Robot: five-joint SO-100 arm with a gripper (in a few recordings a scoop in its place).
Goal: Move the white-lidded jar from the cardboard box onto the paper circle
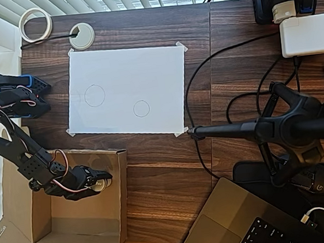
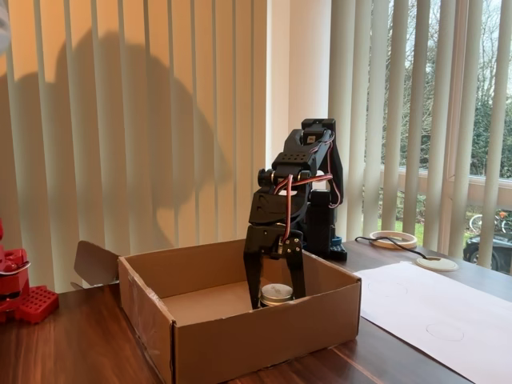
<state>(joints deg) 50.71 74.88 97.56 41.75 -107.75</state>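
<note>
**Fixed view: gripper down in the box, fingers either side of the jar**

In the fixed view the black gripper [image 2: 275, 298] reaches down into the cardboard box [image 2: 240, 324], and the white-lidded jar [image 2: 277, 293] stands upright on the box floor between its two fingers [image 2: 252, 280]. The fingers flank the jar closely, one on each side, set about jar-wide; whether they press on it or just stand beside it I cannot tell. The lid sits at about the height of the fingertips.

In the overhead view the gripper [image 1: 102, 183] is over the upper right part of the cardboard box [image 1: 122, 207], with the jar [image 1: 101, 185] showing pale at the fingertips, just inside the box's right wall. The paper circle [image 1: 141, 108] lies well apart from the fingers, up and to the right on the white paper sheet [image 1: 156, 70], beyond the box's rim. A larger circle [image 1: 94, 95] is drawn to its left on the same sheet.
</note>
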